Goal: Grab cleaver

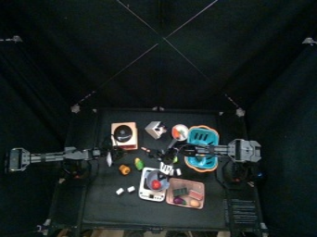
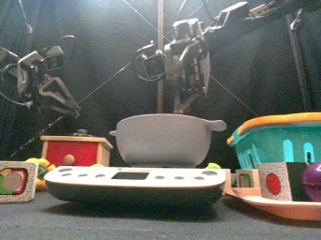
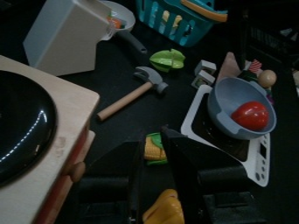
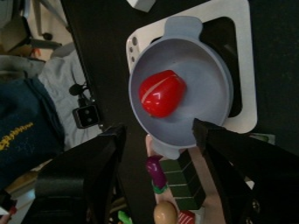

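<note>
I am working the approach step here, and nothing is gripped yet. A grey knife block is sitting toward the 12 o'clock edge of the table, just at 3 o'clock of the wooden box with the black round top. In the left wrist view its pale side is showing beyond that box, with the dark handle of the frying pan behind it pointing toward the toy hammer.

My right claw is hanging with its jaws spread wide and empty. Its camera is looking down on the grey bowl with a red toy vegetable in it, not on the knife block. From above, that claw is hovering near the table's middle, with the knife block at roughly its 11 o'clock, near but apart.

The left claw is resting out at 9 o'clock — it is partly open.

As I am judging it, the next move calls for swinging the right claw toward 11 o'clock, squaring it over the knife block, then lowering — keeping clear of the box beside it.
</note>
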Available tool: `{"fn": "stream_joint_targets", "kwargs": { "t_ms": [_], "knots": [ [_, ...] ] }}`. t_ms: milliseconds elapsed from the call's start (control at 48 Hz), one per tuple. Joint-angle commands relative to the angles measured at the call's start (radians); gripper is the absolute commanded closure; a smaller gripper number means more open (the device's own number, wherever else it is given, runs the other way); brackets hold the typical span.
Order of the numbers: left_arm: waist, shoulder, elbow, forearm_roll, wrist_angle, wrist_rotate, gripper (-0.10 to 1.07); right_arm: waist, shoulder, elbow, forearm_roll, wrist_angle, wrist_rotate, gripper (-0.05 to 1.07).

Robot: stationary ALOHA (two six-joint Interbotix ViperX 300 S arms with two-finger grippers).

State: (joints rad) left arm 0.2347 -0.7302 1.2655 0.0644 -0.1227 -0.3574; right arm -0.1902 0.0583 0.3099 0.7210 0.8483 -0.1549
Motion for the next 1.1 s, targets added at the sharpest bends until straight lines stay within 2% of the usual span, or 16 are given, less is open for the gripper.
{"fn": "stream_joint_targets", "kwargs": {
  "t_ms": [0, 146, 312, 417, 646, 771, 896, 1083],
  "knots": [
    [-0.015, 0.003, -0.023, -0.017, -0.003, 0.005, 0.31, -0.006, -0.086, 0.028, 0.006, -0.058, 0.0, 0.09],
    [-0.028, 0.002, -0.032, -0.017, -0.011, 0.008, 0.31, -0.011, -0.167, 0.117, 0.02, -0.216, 0.003, 0.09],
    [-0.049, 0.002, -0.041, -0.014, -0.014, 0.005, 0.31, -0.048, -0.238, 0.19, 0.017, -0.456, 0.003, 0.09],
    [-0.058, 0.002, -0.046, -0.017, -0.032, 0.003, 0.31, -0.077, -0.241, 0.21, -0.002, -0.592, 0.002, 0.09],
    [-0.081, 0.002, -0.046, -0.018, -0.052, 0.003, 0.31, -0.127, -0.209, 0.202, -0.077, -0.769, 0.003, 0.09],
    [-0.081, 0.002, -0.046, -0.018, -0.058, 0.005, 0.31, -0.156, -0.195, 0.198, -0.101, -0.801, 0.005, 0.09],
    [-0.077, 0.002, -0.046, -0.018, -0.072, 0.002, 0.31, -0.187, -0.184, 0.169, -0.087, -0.784, 0.009, 0.09],
    [-0.067, 0.003, -0.048, -0.02, -0.072, 0.005, 0.31, -0.235, -0.166, 0.078, -0.057, -0.594, 0.026, 0.09]
  ]
}}
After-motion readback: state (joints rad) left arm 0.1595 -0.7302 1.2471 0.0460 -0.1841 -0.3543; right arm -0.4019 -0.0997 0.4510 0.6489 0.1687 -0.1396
